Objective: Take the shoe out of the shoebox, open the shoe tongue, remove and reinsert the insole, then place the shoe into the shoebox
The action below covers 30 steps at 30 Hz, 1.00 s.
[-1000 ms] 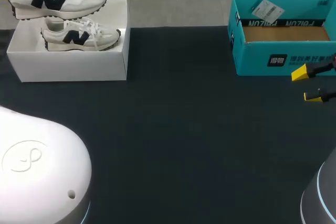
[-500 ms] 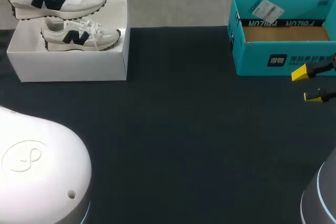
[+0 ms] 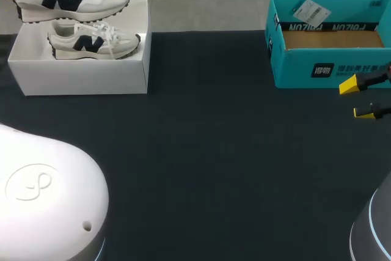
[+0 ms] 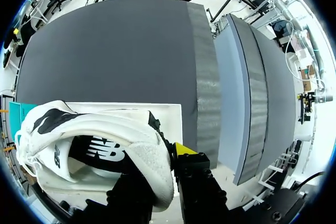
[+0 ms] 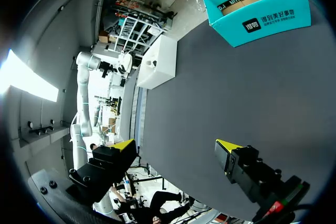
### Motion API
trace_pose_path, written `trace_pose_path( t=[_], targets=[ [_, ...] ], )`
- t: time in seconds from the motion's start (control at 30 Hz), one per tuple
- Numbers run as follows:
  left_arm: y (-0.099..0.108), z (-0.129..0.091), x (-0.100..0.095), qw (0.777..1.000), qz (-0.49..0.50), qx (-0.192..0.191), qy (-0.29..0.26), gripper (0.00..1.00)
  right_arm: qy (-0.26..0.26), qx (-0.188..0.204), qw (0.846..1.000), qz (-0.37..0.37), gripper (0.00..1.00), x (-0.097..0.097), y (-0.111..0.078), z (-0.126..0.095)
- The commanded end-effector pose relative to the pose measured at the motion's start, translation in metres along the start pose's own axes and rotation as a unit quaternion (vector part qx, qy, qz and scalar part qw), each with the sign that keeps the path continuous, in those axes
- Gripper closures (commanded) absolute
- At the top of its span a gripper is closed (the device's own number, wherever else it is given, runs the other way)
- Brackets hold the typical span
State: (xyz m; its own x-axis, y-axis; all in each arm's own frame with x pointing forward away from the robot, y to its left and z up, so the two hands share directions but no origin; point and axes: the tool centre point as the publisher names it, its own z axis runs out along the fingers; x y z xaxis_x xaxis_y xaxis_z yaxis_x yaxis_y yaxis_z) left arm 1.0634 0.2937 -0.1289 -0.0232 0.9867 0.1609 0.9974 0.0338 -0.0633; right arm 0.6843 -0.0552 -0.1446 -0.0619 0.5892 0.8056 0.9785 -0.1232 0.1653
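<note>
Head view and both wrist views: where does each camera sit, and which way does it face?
Head view: above and behind, looking down on the table; left arm, right arm and right gripper show.
Left wrist view: on the left wrist, looking out along the left gripper, which holds the lifted shoe over the white shoebox.
Right wrist view: on the right wrist, looking across the table past the open right gripper to the teal box.
Shared: head and right wrist views both show the teal box.
</note>
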Motion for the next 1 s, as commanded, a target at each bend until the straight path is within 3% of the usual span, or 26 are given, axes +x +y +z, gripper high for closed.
trace_pose_path(
  t=[0.03,0.27,0.53,1.0],
  targets=[
    [-0.029,-0.008,-0.012,1.0,-0.005,-0.025,0.018,1.0,-0.001,-0.001,1.0,0.001,0.0,0.0,-0.001,0.0],
    [-0.056,-0.009,-0.033,0.999,0.008,-0.04,0.022,1.0,-0.001,-0.001,1.0,0.001,0.0,0.0,-0.001,0.0],
    [-0.097,-0.013,-0.07,0.998,-0.019,-0.039,0.052,1.0,-0.001,-0.001,1.0,0.001,0.0,0.0,-0.001,0.0],
    [-0.174,-0.031,-0.144,0.994,0.008,-0.097,0.051,1.0,-0.001,-0.001,1.0,0.001,0.0,0.0,-0.001,0.0]
  ],
)
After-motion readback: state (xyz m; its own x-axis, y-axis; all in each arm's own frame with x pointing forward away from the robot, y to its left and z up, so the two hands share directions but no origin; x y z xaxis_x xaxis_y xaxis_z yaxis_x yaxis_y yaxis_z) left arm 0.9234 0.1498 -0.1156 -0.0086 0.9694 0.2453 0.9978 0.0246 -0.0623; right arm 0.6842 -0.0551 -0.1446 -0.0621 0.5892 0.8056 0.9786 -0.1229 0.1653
